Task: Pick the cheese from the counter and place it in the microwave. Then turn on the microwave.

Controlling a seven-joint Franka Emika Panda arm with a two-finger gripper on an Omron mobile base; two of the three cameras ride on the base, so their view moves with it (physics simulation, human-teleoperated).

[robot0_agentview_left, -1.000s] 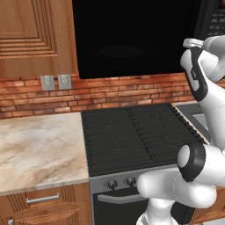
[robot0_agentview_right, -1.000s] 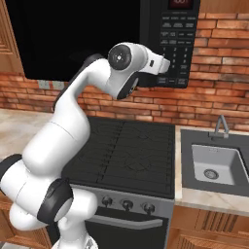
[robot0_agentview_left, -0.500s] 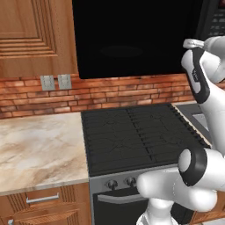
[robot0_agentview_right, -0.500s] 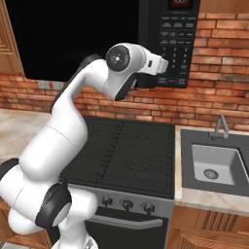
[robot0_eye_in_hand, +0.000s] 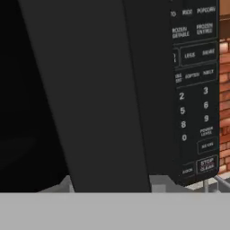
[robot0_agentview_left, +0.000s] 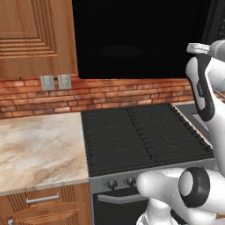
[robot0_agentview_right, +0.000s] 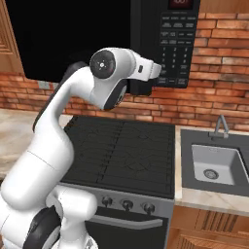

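The microwave (robot0_agentview_right: 180, 44) hangs above the stove, its button panel (robot0_eye_in_hand: 195, 90) at the right. Its dark door (robot0_eye_in_hand: 99, 90) stands slightly open. My gripper (robot0_eye_in_hand: 112, 186) is raised at the door's lower edge beside the panel. Its fingertips (robot0_eye_in_hand: 67, 184) stand apart, open, with the door's edge between them. I cannot tell if they touch it. The wide black microwave door front faces the room. The beige marble counter (robot0_agentview_left: 35, 149) lies left of the stove. The cheese is out of view.
A black gridded stovetop (robot0_agentview_left: 140, 136) sits under the microwave, with oven knobs (robot0_agentview_right: 127, 204) on its front. At the right is a grey sink (robot0_agentview_right: 214, 165) with a tap. A brick wall with outlets (robot0_agentview_left: 56, 82) runs behind. A wooden cabinet (robot0_agentview_left: 30, 35) hangs upper left.
The hand has crept slightly left along the microwave's lower edge in the right base view. The microwave door has opened a little. The rest of the scene is unchanged.
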